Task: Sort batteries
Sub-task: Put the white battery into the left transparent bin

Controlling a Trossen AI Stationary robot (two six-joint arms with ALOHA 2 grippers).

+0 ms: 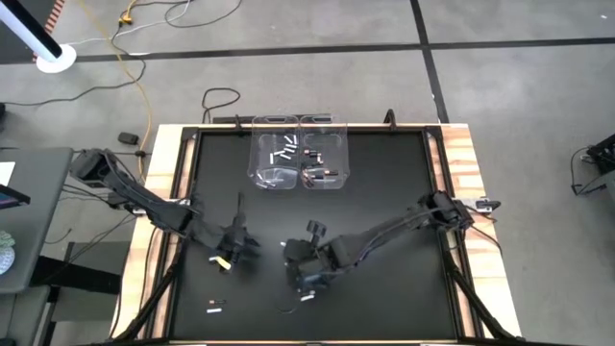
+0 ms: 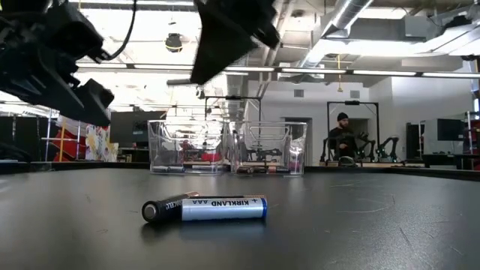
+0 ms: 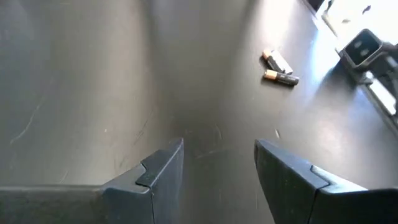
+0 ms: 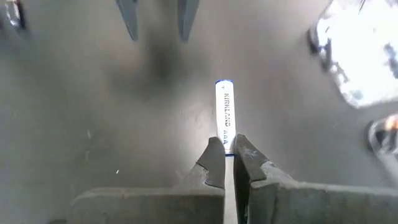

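Observation:
My right gripper [image 1: 306, 281] [image 4: 229, 146] is over the near middle of the table, shut on a white AAA battery [image 4: 224, 115]. My left gripper [image 1: 235, 246] [image 3: 217, 146] hangs open to its left, above bare table, touching nothing. Two loose batteries [image 1: 216, 308] [image 3: 278, 68], one white and one dark, lie side by side on the table near the near-left corner. The low view shows another pair close up [image 2: 206, 208]. The two clear bins [image 1: 298, 154] stand at the far edge, holding sorted batteries. My right gripper pinches the white battery by one end [image 4: 225, 138] between its two fingertips [image 4: 214, 162]. The battery runs along the fingers and sticks out ahead of them. It looks lifted off the table, whose surface is blurred beneath it.
The left bin [image 1: 274, 154] holds white batteries and the right bin [image 1: 324, 156] holds dark ones with reddish ends. The black table top has a wooden rim [image 1: 461, 192]. A person [image 2: 343, 139] sits in the room far behind the table.

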